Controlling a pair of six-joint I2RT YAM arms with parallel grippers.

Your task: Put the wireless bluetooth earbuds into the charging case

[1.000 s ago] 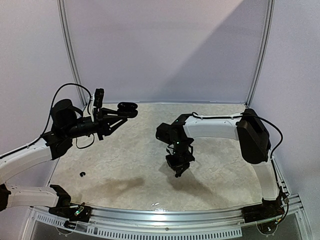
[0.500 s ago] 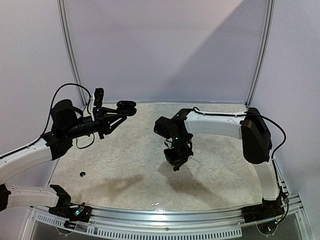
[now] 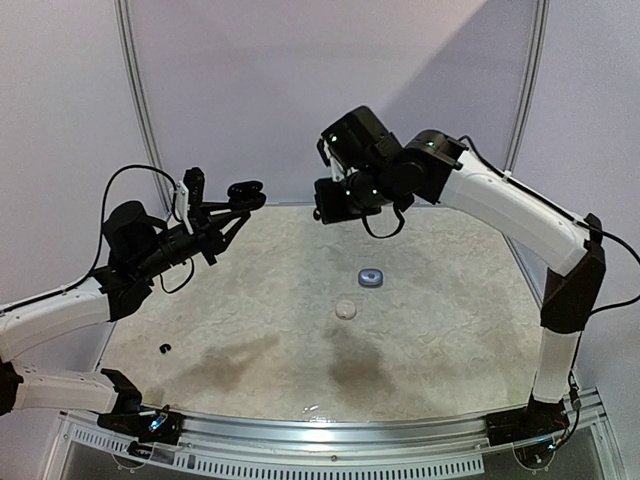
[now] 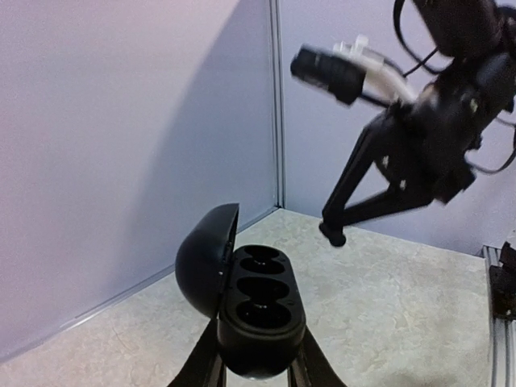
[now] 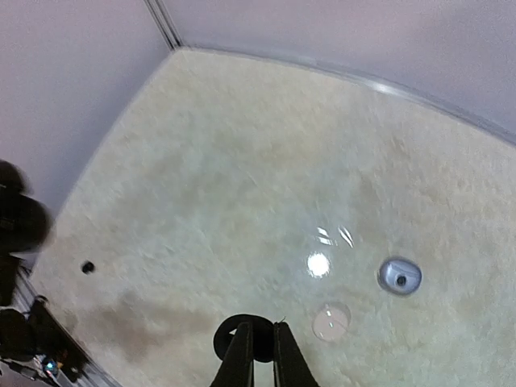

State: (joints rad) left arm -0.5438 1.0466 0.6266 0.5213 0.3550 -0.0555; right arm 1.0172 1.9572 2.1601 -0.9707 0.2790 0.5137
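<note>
Up at 10 o'clock over the table, my left gripper clamps the open charging case, sockets looking empty; right gripper at 12 o'clock pinches a black earbud mid-air, likely second black bud at 8 o'clock, nothing seated yet.

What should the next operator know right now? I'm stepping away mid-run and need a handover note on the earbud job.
Left claw: closed on the open black charging case, held off the table; inside too dark to judge.
Right claw: raised, shut on what looks like a black earbud.
On the table: small grey piece and small white piece mid-table, tiny black piece near the left edge; only the black one is probably a bud.
Done: one bud apparently picked up. Left: seat it in the case, then the rest.
</note>
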